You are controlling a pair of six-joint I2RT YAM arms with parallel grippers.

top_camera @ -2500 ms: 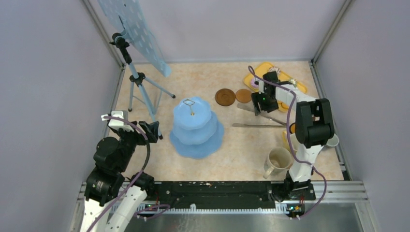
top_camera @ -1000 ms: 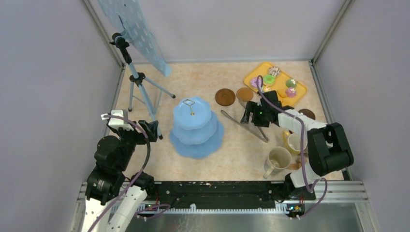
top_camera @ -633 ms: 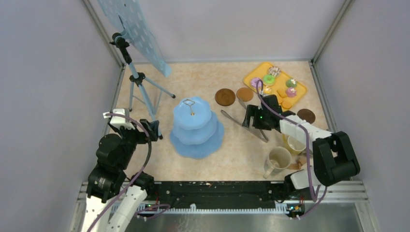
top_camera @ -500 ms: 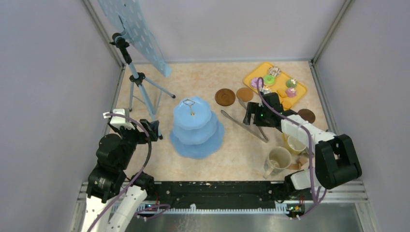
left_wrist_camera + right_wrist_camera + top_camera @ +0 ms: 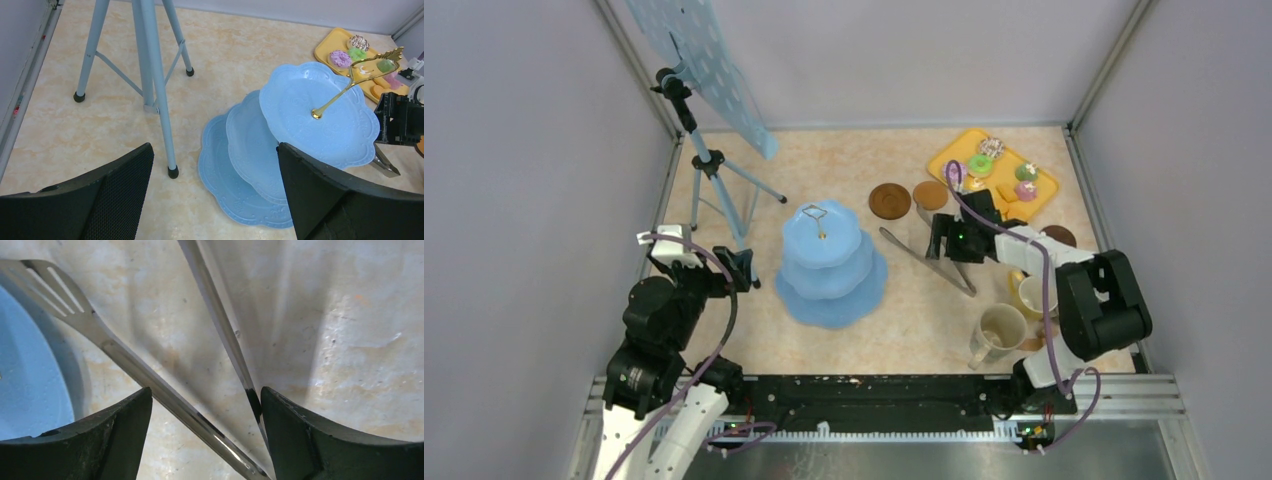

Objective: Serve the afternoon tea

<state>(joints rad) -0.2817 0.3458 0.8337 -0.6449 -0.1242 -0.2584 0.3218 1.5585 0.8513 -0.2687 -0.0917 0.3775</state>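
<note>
The sweets sit on the flat yellow tray [image 5: 1036,192] at the back right: donuts [image 5: 980,165], a cupcake [image 5: 1025,172] and orange biscuits [image 5: 1009,190]. The big beige mug [image 5: 1001,328] and the yellow mug [image 5: 1033,295] stand at the near right. Brown coasters [image 5: 889,200] lie near the tray. The small white and grey mugs are hidden. My right gripper [image 5: 941,240] [image 5: 205,395] is open low over the metal tongs [image 5: 145,372], with both tong arms between its jaws. My left gripper [image 5: 742,268] [image 5: 212,147] is open and empty, left of the blue three-tier stand [image 5: 829,265].
A tripod [image 5: 709,165] with a blue dotted board stands at the back left, close to my left gripper. The tongs [image 5: 924,260] lie diagonally between the stand and the mugs. Another coaster [image 5: 1060,238] lies by the right arm. Frame rails edge the table.
My right arm came from the yellow tray down over the tongs, which turned from flat across to diagonal. In the last second its elbow and gripper shifted. The left arm hardly moved.
</note>
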